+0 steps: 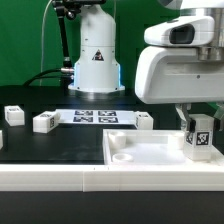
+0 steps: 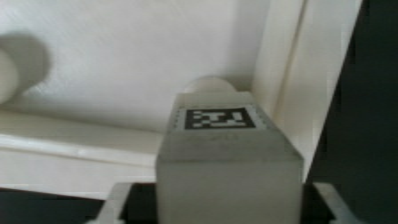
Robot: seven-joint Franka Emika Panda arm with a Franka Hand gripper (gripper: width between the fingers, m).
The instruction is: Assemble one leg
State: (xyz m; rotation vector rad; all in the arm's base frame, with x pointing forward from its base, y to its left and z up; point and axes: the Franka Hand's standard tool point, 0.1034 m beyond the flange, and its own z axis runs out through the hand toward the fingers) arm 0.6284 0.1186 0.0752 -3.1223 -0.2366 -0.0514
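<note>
My gripper [image 1: 196, 122] is shut on a white leg post [image 1: 197, 138] with a black-and-white marker on its face. It holds the leg upright over the right end of the large flat white panel [image 1: 150, 150], near its raised rim. In the wrist view the leg [image 2: 222, 150] fills the middle, marker facing up, with a rounded peg at its far end close to the panel's inner corner [image 2: 285, 70]. Whether the leg touches the panel I cannot tell. Three more legs lie on the table: one [image 1: 13, 115], another [image 1: 45, 122], a third [image 1: 144, 121].
The marker board [image 1: 92, 117] lies flat on the black table behind the panel. The robot's white base [image 1: 96, 60] stands at the back. A round boss [image 2: 15, 70] rises from the panel floor in the wrist view.
</note>
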